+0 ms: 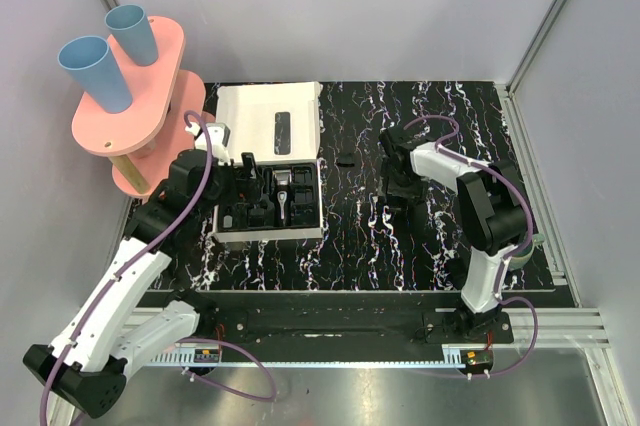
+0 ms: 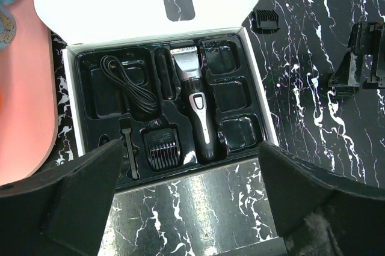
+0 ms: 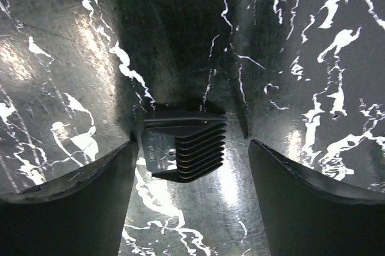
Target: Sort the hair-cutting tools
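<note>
The right pincer [image 1: 393,196] is down at the bench [image 3: 313,57], its jaws wide and holding nothing. A comb attachment [image 3: 183,145] lies flat between them, closer to the finger on the left of the wrist view. Its ridges run from finger to finger, so I'd say closing is all that's left. The left pincer [image 2: 191,151] hangs even wider over the box [image 2: 144,3], where the clipper [image 2: 198,112] rests. A stamped mark on the comb is unreadable.
</note>
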Available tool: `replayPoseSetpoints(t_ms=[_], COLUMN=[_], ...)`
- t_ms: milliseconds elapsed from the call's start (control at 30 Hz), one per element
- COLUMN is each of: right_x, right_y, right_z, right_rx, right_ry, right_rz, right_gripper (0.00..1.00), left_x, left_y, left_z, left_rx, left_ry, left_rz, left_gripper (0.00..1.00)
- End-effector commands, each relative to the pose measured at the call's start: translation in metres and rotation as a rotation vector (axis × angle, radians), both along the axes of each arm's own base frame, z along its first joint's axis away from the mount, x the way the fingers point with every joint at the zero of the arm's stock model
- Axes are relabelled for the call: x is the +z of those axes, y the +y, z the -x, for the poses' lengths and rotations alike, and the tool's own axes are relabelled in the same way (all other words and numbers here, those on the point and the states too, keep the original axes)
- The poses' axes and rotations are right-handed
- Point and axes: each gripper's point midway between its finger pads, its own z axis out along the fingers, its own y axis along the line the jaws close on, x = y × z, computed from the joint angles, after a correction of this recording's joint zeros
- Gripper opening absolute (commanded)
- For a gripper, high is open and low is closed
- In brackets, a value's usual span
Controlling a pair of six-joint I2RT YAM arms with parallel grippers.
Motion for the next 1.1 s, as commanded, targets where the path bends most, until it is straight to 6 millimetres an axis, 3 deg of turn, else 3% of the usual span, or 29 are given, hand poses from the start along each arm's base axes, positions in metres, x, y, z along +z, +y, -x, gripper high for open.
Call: replayPoseSetpoints(t_ms=[0,267,400,733,933,1067], right_x=[-0.001,-0.011,-0.012,-0.018,0.001,0.029], right_y=[0.006,0.006,0.016,0.02,0.028,0.035], right_z=[-0.011,-0.007,-0.005,-0.003,-0.009,-0.016], right_rx=[-0.026,-0.034,-0.014,-0.009,0.016,0.028], right_ry=[-0.011,0.017,0.025,0.032,-0.033,-0.101], right_rz=[-0.029,-0.05,-0.111,-0.165,-0.219,-0.271], right_gripper=[0.81,0.73,0.65,0.6,0.56,0.56], left_x=[0.003,0.001,0.001,-0.001,-0.001,-0.001], left_y=[-0.006,-0.007,-0.006,-0.008,-0.009,-0.009], left_z=[-0.004,-0.004,-0.004,-0.003,-0.004,-0.004], left_rx=[-0.025,-0.027,-0.023,-0.028,-0.031,-0.031], left_ry=[-0.018,-0.014,-0.013,-0.005,-0.004,-0.003], left_rz=[0.018,0.02,0.022,0.026,0.03,0.029], left_gripper=[0.99,0.99,0.99,0.99,0.99,0.99])
